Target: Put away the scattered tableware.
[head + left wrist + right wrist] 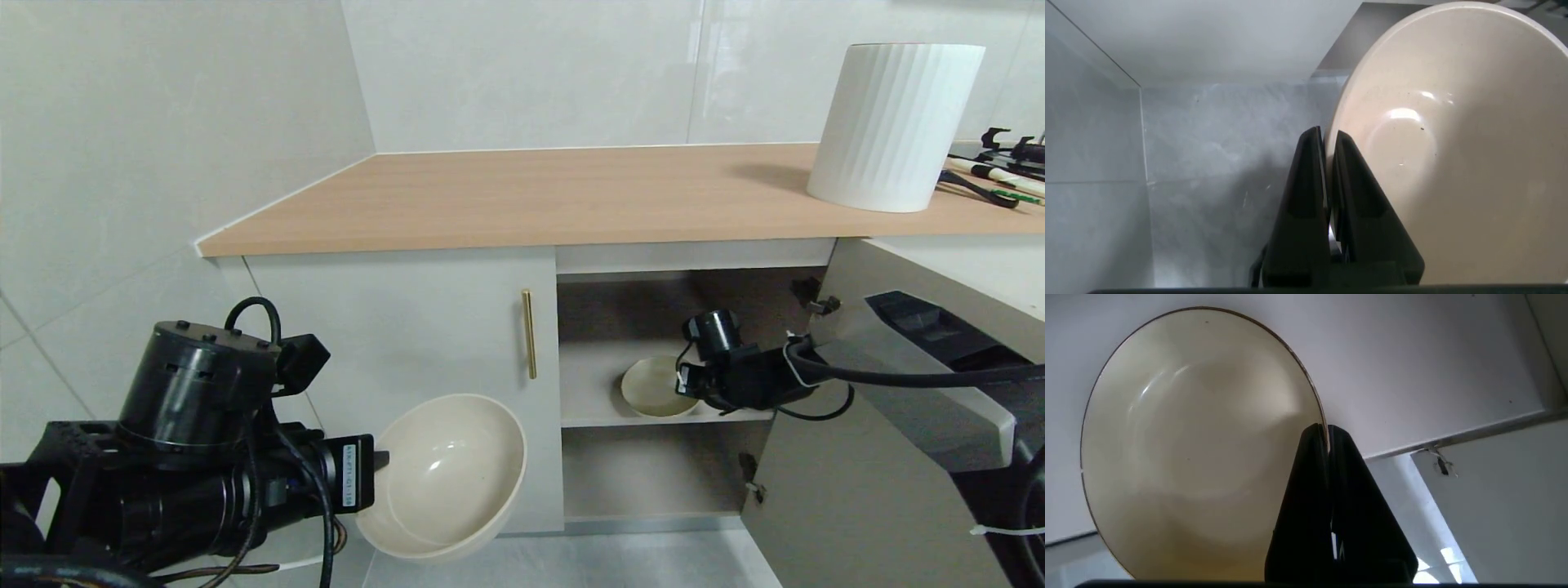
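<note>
1. Head view: the left claw [382, 461] sits low in front of the closed white cabinet door [408, 343], gripping the rim of a large cream round bowl [449, 474]; the bowl is held in the air, tipped on edge with its hollow turned up and outward, above the grey floor [612, 563].
2. Left wrist view: the two black fingers [1308, 196] are pressed close together with the bowl's thin rim pinched between them.
3. Right claw [684, 384] is inside the open right compartment of the cabinet, closed on the rim of a smaller pale-yellow round bowl [651, 388]; this bowl is tilted at the level of the white middle shelf [592, 392]; whether it rests on the board I cannot tell.
4. Open cabinet door [824, 490] swings out to the right of the compartment; a slim gold bar handle [529, 333] stands upright on the closed door.
5. Light wooden worktop [531, 196] above carries a tall white ribbed cylinder [894, 122] near its right end; pens and small tools [992, 175] lie just beside it.
</note>
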